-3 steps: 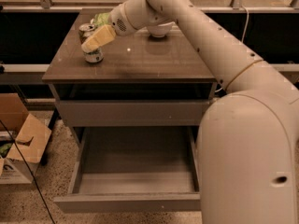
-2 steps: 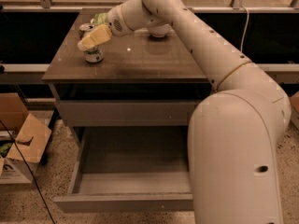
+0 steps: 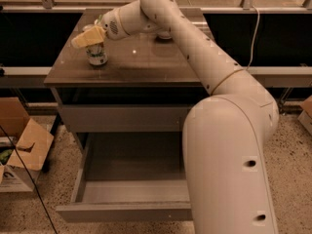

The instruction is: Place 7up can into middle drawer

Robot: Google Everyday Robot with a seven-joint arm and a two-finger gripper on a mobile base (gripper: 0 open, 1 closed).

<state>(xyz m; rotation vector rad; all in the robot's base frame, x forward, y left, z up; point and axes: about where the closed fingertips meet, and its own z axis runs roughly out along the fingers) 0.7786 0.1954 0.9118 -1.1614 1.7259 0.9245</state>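
Hand [image 3: 88, 38] over the 7up can [image 3: 97, 57] on the cabinet top [image 3: 146, 60] (grip unclear); middle drawer [image 3: 126, 211] open.

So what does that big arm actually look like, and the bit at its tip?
The arm is smooth, cream-white and tubular, swelling into a bulky rounded segment near the camera, with small dark holes along its shell. Its end effector, at the 7up can on the cabinet top, is pale yellow.
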